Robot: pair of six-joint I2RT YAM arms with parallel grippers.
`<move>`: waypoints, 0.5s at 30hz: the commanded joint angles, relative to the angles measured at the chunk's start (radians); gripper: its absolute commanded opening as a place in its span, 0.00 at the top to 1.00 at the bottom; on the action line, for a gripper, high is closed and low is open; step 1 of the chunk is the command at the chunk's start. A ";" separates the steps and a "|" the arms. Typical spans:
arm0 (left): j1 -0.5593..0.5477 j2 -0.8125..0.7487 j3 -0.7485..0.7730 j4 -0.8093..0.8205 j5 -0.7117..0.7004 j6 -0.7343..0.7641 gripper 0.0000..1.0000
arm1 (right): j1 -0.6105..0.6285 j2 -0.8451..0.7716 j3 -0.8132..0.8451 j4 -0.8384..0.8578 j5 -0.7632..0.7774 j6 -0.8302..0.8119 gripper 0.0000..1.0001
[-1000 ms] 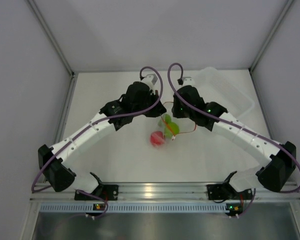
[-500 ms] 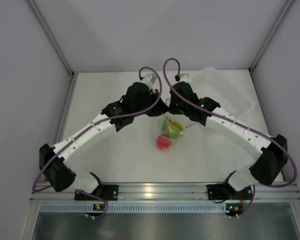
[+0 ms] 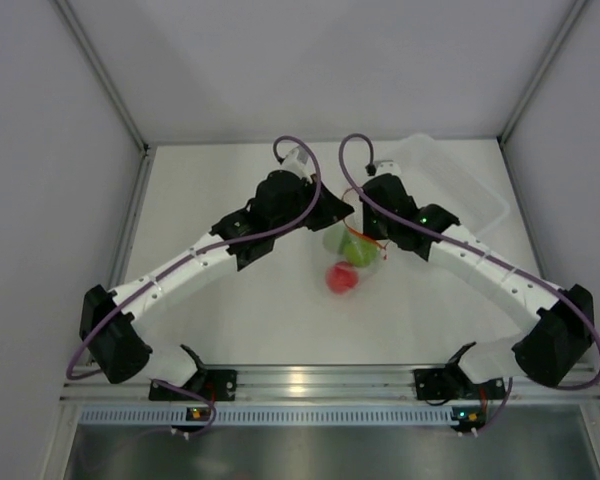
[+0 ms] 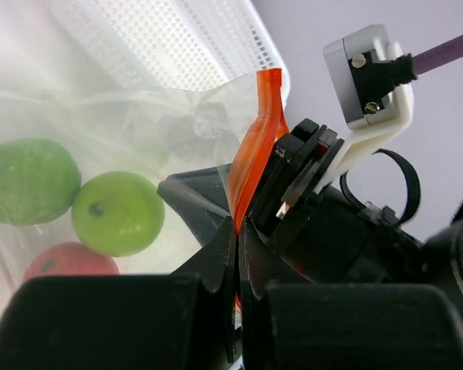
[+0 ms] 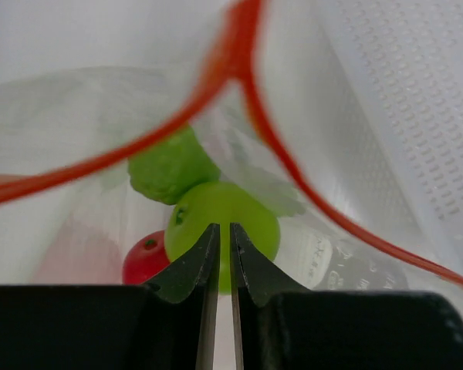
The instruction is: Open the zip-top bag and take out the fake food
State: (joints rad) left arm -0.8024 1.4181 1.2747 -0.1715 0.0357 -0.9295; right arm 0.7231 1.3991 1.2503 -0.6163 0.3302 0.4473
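The zip-top bag (image 3: 352,250) hangs between my two grippers, its red-orange strip (image 5: 216,69) spread into an open loop. The fake food lies inside: two lime green balls (image 4: 117,212) (image 4: 27,181) and a red one (image 4: 69,262), also the red one (image 3: 342,278) in the top view. My left gripper (image 4: 239,231) is shut on the zip strip (image 4: 255,146). My right gripper (image 5: 223,231) points into the bag's mouth toward a green ball (image 5: 247,212), its jaws a thin slit apart. I cannot tell whether film is pinched there.
A clear rigid tub (image 3: 460,185) lies at the back right, close behind the right arm; its dotted wall (image 5: 417,116) fills the right wrist view's right side. Grey walls enclose the white table (image 3: 210,190) on three sides.
Both grippers and the bag have shifted right. The right jaws have narrowed. The red ball has moved right with the bag.
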 commanded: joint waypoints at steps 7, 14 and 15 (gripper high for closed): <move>-0.044 -0.057 -0.081 0.222 -0.126 -0.149 1.00 | -0.096 -0.134 -0.028 -0.069 -0.072 -0.143 0.92; -0.044 -0.050 -0.184 0.222 -0.125 -0.157 1.00 | -0.074 -0.095 -0.043 -0.069 -0.135 -0.165 0.92; -0.044 -0.056 -0.196 0.222 -0.128 -0.155 1.00 | -0.065 -0.088 -0.046 -0.071 -0.126 -0.171 0.92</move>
State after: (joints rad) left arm -0.8459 1.3979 1.1069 -0.0250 -0.0727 -1.0702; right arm 0.6365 1.2858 1.2053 -0.6601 0.2188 0.3107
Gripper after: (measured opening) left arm 0.024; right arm 0.077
